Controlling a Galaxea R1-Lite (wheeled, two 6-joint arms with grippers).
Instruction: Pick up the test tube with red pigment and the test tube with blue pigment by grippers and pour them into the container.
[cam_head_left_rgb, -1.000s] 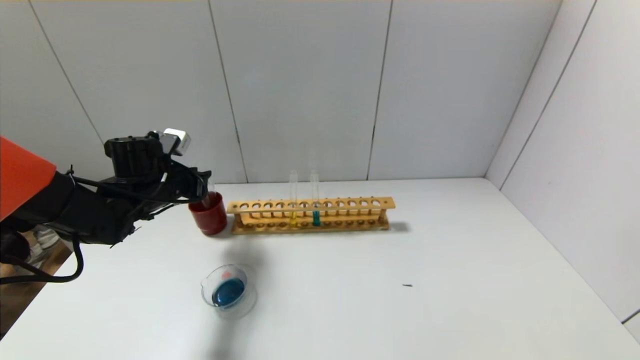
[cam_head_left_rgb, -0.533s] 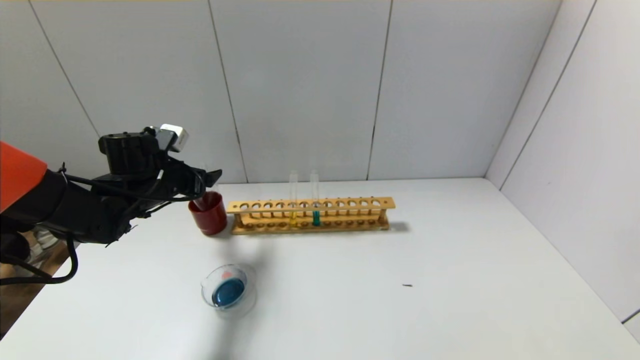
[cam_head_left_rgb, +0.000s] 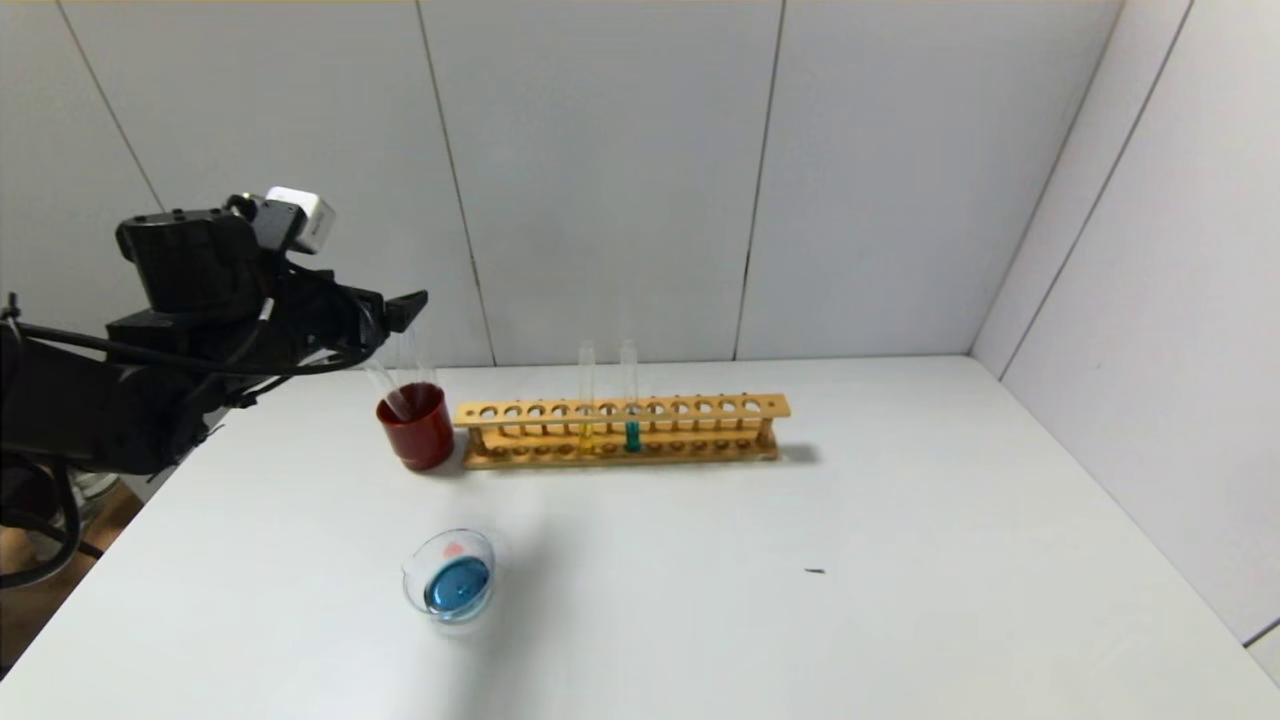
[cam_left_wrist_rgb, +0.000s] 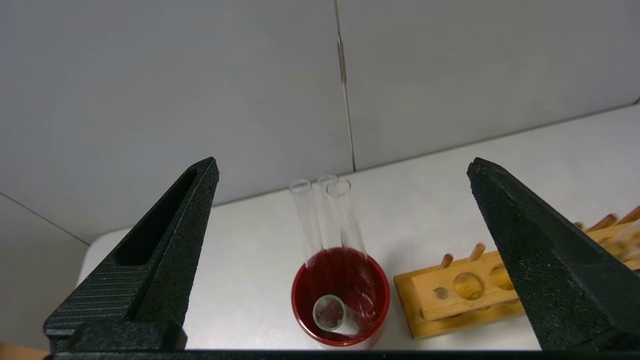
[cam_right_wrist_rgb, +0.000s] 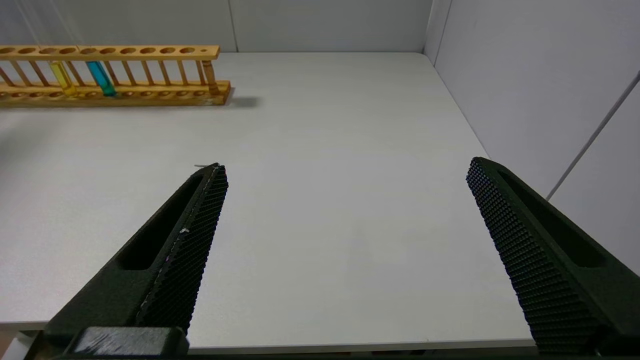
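Observation:
The test tube with blue pigment (cam_head_left_rgb: 631, 430) stands upright in the wooden rack (cam_head_left_rgb: 700, 408), beside a tube with yellow liquid (cam_head_left_rgb: 586, 430); it also shows in the right wrist view (cam_right_wrist_rgb: 100, 77). No tube with red pigment is in view. The container (cam_head_left_rgb: 410, 572), a clear glass dish, sits in front and holds blue liquid with a faint red patch. My left gripper (cam_head_left_rgb: 398, 305) (cam_left_wrist_rgb: 342, 162) is open and empty, raised above and left of a dark red cup (cam_head_left_rgb: 418, 432) (cam_left_wrist_rgb: 382, 300). My right gripper (cam_right_wrist_rgb: 346, 165) is open and empty over bare table, out of the head view.
Several empty glass tubes (cam_left_wrist_rgb: 345, 220) lean in the red cup at the rack's left end. The rack's end (cam_left_wrist_rgb: 470, 292) lies close beside the cup. Grey walls stand behind and to the right. A tiny dark speck (cam_head_left_rgb: 815, 571) lies on the white table.
My left gripper has let go of an empty tube at the red cup, opened, and risen up and back to the left. The tube stays leaning in the cup.

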